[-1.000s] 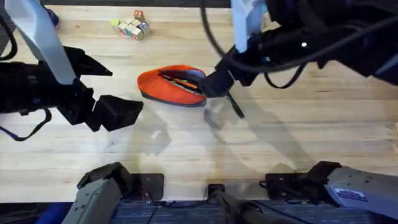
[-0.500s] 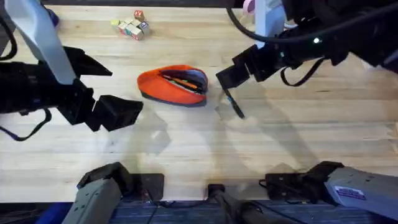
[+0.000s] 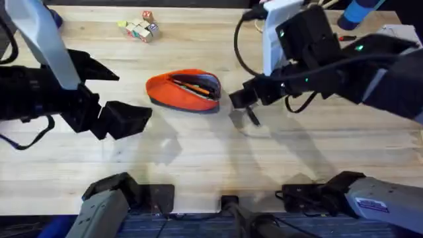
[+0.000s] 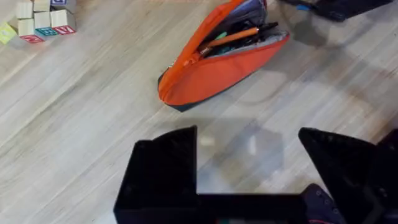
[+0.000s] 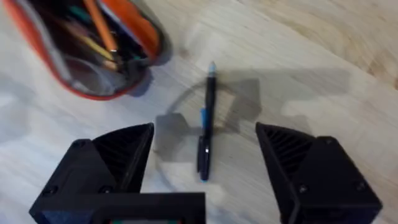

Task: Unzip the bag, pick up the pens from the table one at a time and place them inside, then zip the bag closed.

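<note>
The orange bag [image 3: 184,90] lies unzipped in the middle of the table [image 3: 198,158], with an orange pen [image 4: 231,38] and other pens showing inside its mouth. A black pen [image 3: 250,115] with a blue clip lies on the wood just right of the bag. My right gripper [image 3: 243,100] hovers open right over it; in the right wrist view the black pen [image 5: 205,134] lies between the two spread fingers, with the bag [image 5: 134,28] beyond. Left of the bag, my left gripper [image 3: 125,119] stays open and holds nothing; its wrist view shows the bag [image 4: 211,68] ahead.
A cluster of small coloured wooden blocks [image 3: 139,28] sits at the far left of the table, also seen as blocks [image 4: 38,18] in the left wrist view. A blue object [image 3: 357,13] stands at the far right corner. Bare wood stretches along the near side.
My right gripper has drawn back from the bag's right end and come over the black pen on the table. The left arm and the bag have not moved.
</note>
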Tool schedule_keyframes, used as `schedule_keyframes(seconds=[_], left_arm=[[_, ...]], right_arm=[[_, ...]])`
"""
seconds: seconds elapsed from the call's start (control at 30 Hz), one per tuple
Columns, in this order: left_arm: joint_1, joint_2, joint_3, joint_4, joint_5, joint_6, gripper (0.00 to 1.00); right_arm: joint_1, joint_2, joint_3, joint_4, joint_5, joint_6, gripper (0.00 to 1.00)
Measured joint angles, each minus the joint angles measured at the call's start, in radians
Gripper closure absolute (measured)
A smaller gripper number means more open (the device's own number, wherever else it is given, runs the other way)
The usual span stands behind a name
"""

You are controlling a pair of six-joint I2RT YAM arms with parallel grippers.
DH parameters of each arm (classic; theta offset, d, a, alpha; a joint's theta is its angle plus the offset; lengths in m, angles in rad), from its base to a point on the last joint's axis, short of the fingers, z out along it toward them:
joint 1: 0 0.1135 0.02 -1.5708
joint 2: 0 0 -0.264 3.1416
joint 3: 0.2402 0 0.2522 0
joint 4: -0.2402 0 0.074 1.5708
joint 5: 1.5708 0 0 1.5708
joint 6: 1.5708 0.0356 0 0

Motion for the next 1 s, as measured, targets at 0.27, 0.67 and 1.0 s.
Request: schedule_keyframes(seconds=[0.27, 0.67, 1.0], left_arm=[[0.0, 0.0, 0.0, -0.001, 0.0, 0.0, 0.008], [0.0, 0.0, 0.0, -0.001, 0.0, 0.0, 0.008], [0.0, 0.0, 0.0, -0.001, 0.0, 0.0, 0.008]], right_arm=[[0.0, 0.102, -0.041, 0.028, 0.064, 0.006, 0.005], [0.001, 0.213, -0.037, 0.068, 0.085, 0.006, 0.047], [-0.01, 0.231, -0.023, 0.088, 0.135, 0.013, 0.962]])
